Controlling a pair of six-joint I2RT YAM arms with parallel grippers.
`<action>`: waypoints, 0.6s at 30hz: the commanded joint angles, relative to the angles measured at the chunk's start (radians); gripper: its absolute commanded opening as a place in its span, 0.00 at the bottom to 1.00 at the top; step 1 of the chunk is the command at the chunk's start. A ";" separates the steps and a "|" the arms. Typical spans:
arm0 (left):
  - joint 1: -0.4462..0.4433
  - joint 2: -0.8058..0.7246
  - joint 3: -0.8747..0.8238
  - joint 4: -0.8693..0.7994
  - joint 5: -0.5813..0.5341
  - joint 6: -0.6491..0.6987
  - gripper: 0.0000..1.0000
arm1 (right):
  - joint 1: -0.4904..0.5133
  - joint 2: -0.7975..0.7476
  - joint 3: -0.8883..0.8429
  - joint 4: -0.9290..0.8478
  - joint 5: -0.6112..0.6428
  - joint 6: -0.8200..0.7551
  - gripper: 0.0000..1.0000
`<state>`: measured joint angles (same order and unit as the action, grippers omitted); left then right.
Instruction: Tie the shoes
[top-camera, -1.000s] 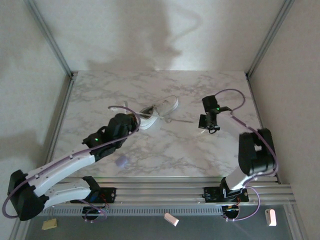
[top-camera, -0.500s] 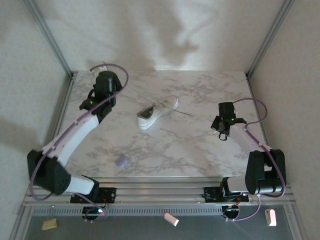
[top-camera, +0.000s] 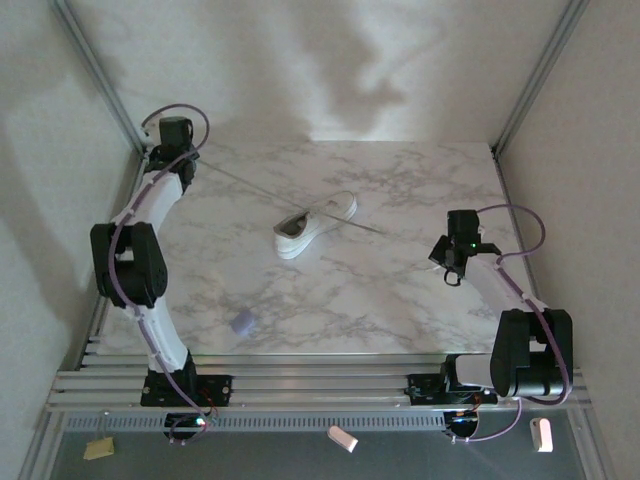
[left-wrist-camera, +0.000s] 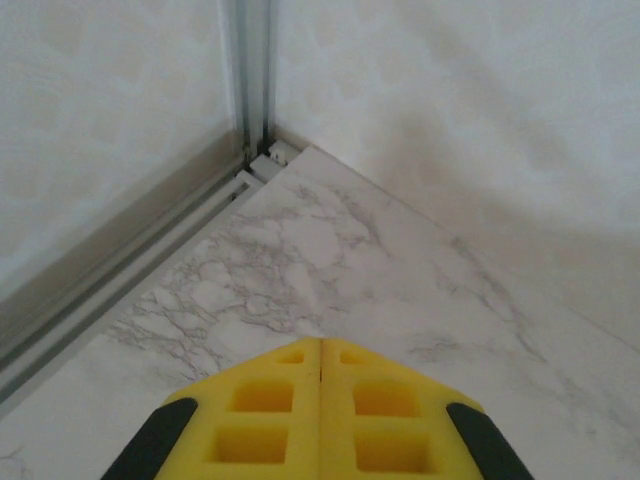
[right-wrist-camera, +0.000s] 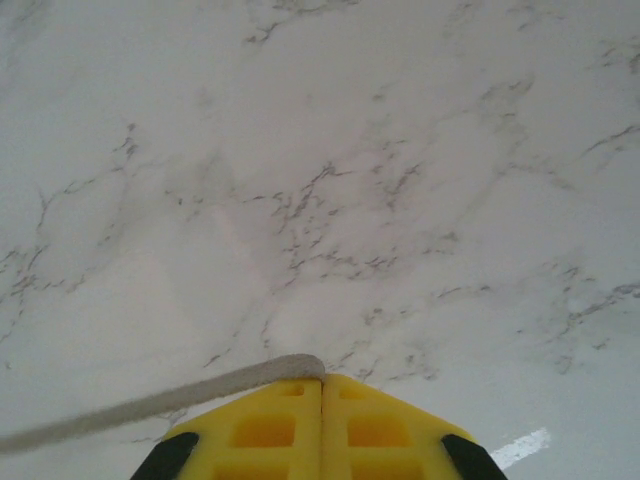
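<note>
White sneaker (top-camera: 315, 225) lies on the marble surface (top-camera: 400, 310) between the two claws, well apart from each, its ends stretched taut toward either one. The right claw (right-wrist-camera: 322, 378) is pressed together, pinching the right lace (right-wrist-camera: 150, 405) at its tips. The left claw (left-wrist-camera: 321, 345) is pressed together too, nosing toward the corner rails (left-wrist-camera: 250, 90). The left lace (top-camera: 250, 188) runs straight from behind it to the sneaker, so it seems to grip that end, though none shows at its tips. Progress looks early: both ends are drawn out, yet no bow shows, and whether a first crossing sits over the tongue is too small to tell. Loops and the final knot remain.
</note>
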<state>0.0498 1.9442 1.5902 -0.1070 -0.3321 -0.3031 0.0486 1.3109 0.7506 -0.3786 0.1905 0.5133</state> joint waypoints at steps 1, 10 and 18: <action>-0.004 0.081 0.062 -0.040 0.069 0.036 0.00 | -0.027 -0.039 -0.019 -0.030 0.039 0.004 0.00; 0.036 0.152 0.034 -0.039 0.060 0.016 0.00 | -0.122 -0.063 -0.035 -0.047 0.031 0.013 0.00; 0.090 0.082 -0.048 -0.008 0.023 -0.008 0.00 | -0.197 -0.116 -0.048 -0.049 0.001 0.021 0.00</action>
<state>0.1127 2.0861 1.5955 -0.1291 -0.2745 -0.2924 -0.1272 1.2289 0.7231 -0.4076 0.1596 0.5148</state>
